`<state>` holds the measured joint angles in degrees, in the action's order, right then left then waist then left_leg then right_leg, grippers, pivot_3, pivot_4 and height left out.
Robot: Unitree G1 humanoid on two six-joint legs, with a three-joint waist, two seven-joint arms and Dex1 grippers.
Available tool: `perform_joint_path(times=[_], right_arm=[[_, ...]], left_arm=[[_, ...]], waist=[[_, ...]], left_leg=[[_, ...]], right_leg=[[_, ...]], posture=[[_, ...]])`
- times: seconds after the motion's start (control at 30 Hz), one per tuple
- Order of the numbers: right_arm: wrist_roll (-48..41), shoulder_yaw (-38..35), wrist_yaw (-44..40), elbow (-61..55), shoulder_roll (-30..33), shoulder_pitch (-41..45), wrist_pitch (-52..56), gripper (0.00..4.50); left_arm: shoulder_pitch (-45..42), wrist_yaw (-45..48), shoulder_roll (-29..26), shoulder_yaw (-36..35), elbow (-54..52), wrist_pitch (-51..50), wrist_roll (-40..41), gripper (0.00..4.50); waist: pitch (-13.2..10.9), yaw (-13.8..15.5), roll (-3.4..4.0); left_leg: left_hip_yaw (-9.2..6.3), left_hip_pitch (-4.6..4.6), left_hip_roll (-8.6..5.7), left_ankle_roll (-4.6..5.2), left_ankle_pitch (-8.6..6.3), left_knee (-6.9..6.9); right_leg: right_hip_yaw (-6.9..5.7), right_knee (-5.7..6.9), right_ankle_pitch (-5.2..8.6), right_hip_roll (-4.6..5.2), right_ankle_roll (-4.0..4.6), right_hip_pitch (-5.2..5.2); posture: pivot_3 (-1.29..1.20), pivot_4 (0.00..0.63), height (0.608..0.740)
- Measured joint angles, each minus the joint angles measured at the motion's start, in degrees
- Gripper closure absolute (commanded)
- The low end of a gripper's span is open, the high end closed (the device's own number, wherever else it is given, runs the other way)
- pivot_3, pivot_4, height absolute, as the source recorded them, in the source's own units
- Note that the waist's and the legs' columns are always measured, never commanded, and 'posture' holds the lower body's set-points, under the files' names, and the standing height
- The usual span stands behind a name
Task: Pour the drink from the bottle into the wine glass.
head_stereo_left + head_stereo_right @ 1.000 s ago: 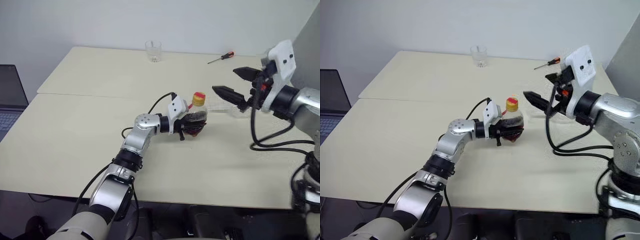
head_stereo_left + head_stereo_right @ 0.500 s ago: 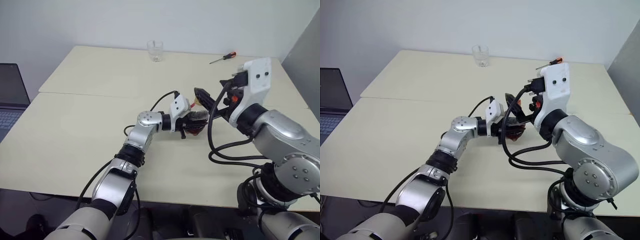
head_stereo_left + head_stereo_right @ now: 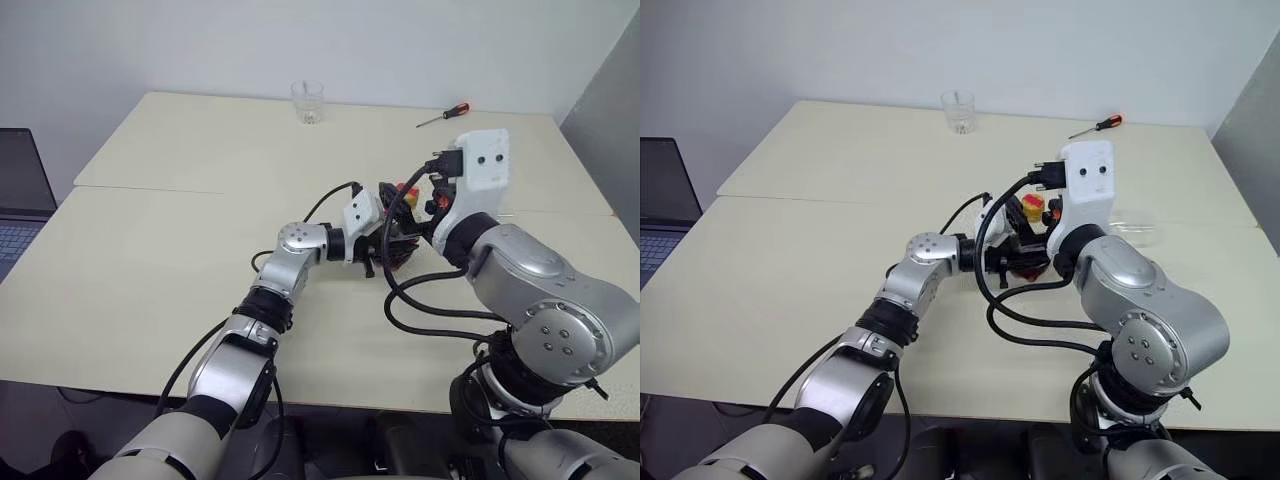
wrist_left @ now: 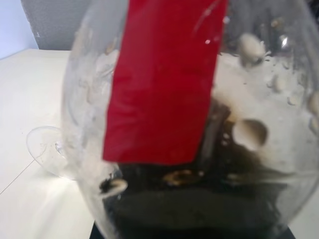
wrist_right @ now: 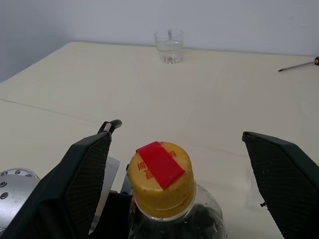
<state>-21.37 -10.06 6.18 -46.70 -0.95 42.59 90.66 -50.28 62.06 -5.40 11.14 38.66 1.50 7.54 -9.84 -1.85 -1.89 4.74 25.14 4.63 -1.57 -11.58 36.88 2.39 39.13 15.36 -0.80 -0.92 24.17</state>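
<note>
On the pale surface [image 3: 150, 260] our right gripper [image 5: 179, 184] has swung in, jaws spread around the cap [image 5: 162, 172] of the bottle [image 4: 199, 149] clenched in our left gripper [image 3: 385, 245], so uncapping comes next.

Cream table [image 3: 150, 260] carrying clear tumbler [image 3: 307, 101] at top centre, screwdriver [image 3: 442, 115] upper right, wine glass [image 3: 1132, 227] lying on its side at right.

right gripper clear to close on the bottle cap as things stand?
Probably yes. The right gripper is open, one finger on each side of the cap, nothing between. The left gripper clamps the bottle lower down, on the body.
</note>
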Motion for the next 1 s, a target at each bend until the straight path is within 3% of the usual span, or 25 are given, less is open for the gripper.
perform_joint_path(times=[0.43, 1.0], right_arm=[[4.4, 2.9, 0.0, 5.2, -0.2, -0.1, -9.2, 0.00], [4.3, 2.6, -3.8, 4.0, 3.5, -5.3, -11.3, 0.00]], left_arm=[[0.0, 0.0, -0.6, 0.0, -0.1, 0.0, 0.0, 3.47], [0.0, 0.0, -0.4, 0.9, -0.2, -0.4, -0.8, 3.47]], waist=[[0.0, 0.0, 0.00], [0.0, 0.0, 0.00]], left_leg=[[0.01, 0.02, 0.00, 0.00, 0.00, -0.01], [0.02, 0.03, 0.01, 0.00, 0.00, -0.02]], right_leg=[[-0.02, -0.02, 0.05, 0.00, -0.09, 0.00], [-0.02, -0.04, 0.06, -0.01, -0.10, 0.01]], posture=[[0.00, 0.150, 0.740], [0.00, 0.150, 0.740]])
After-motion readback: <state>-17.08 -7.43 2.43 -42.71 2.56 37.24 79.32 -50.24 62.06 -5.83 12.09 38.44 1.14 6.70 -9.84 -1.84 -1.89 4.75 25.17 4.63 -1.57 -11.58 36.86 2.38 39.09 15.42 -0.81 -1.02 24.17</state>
